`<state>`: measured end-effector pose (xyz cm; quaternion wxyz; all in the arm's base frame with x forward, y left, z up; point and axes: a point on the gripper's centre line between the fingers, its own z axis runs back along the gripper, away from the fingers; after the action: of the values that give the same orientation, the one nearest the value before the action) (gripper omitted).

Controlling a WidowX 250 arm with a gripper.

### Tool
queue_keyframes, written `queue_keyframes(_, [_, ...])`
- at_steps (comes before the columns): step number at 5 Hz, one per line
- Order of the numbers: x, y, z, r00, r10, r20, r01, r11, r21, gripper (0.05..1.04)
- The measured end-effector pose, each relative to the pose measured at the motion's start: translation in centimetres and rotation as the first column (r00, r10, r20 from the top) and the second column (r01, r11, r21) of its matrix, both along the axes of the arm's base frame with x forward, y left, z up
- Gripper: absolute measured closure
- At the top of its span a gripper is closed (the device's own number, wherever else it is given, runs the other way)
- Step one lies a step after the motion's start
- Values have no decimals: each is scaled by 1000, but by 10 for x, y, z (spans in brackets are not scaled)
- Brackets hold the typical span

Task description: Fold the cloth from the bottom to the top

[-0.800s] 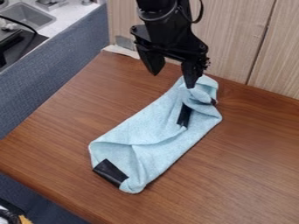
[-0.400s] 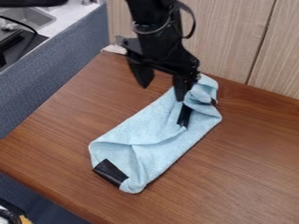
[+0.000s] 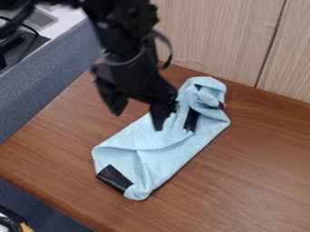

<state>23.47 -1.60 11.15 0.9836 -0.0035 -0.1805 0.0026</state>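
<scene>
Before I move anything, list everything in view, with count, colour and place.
cloth: one, light blue, lying crumpled and partly folded on the table
patches: two clear ones, black, at the cloth's near end and towards its far end; a small dark bit shows at its right edge
table: one, brown wood grain, under the cloth
wall: one, pale wood grain, behind the table
partition: blue-grey, left of the table
counter: one, whitish, upper left
sink: one, grey, in the counter
robot arm: one, black, from the top edge
gripper: one, black, fingers apart, above the cloth's left edge
</scene>
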Motion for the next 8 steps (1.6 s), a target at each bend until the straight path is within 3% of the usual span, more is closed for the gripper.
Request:
queue_keyframes(2, [-39, 5, -54, 989, 100, -109, -97, 995, 32, 84])
queue_keyframes(3, [-46, -4, -83, 976, 132, -174, -128, 991, 38, 84])
queue_keyframes(4, [-44, -9, -105, 966, 148, -213, -142, 989, 46, 85])
queue_keyframes(5, [-33, -12, -110, 963, 159, -216, -158, 987, 22, 130])
queue_keyframes(7, [-28, -5, -108, 972, 147, -183, -145, 989, 27, 598])
queue_keyframes(8, [-28, -6, -105, 977, 137, -163, -136, 991, 18, 783])
